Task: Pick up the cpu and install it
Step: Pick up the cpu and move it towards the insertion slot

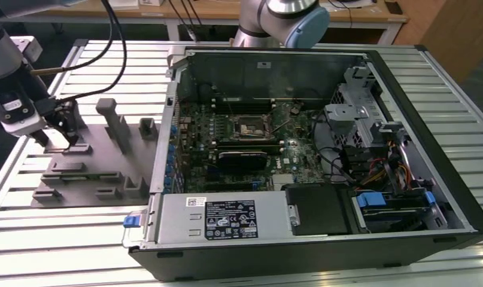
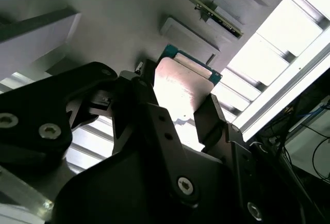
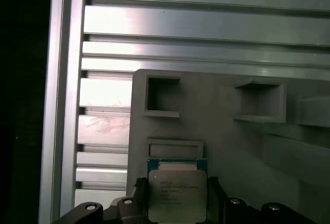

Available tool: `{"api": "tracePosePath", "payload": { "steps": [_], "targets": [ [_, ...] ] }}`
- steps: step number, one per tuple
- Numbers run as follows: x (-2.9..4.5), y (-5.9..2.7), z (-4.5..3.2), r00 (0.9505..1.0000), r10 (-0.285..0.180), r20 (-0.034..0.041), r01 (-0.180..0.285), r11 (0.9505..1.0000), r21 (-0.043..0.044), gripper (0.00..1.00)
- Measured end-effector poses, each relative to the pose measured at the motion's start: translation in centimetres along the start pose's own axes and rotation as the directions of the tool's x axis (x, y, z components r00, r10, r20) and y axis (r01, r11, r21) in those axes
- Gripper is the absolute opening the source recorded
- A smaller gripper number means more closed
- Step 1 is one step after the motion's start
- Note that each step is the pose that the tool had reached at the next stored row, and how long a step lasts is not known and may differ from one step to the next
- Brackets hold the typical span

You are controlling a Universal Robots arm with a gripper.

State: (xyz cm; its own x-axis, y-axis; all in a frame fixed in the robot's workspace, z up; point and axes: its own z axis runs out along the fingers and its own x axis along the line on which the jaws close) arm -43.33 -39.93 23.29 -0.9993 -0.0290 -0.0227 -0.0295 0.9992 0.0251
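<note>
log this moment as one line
stage: pick | gripper: shut on cpu | where: at grey fixture, exterior view's left of case | install: not yet done

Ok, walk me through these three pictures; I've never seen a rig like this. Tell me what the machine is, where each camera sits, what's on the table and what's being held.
The machine is a robot arm ending in a gripper. The exterior view comes from a camera off the arm, looking down on a slatted metal table. On the table lie an open computer case, with a square socket on its circuit board, and, to the exterior view's left, a grey fixture plate. Both wrist views come from cameras riding on the arm. They show the fingers closed on the cpu, a small square chip with a silver top, at the grey plate.
</note>
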Motion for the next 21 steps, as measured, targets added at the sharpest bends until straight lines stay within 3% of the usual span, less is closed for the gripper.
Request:
{"api": "tracePosePath", "payload": {
  "steps": [21],
  "targets": [
    [-0.1,0.13,-4.35,1.0,0.0,0.0033,0.0,1.0,0.0001,0.55]
  ]
}}
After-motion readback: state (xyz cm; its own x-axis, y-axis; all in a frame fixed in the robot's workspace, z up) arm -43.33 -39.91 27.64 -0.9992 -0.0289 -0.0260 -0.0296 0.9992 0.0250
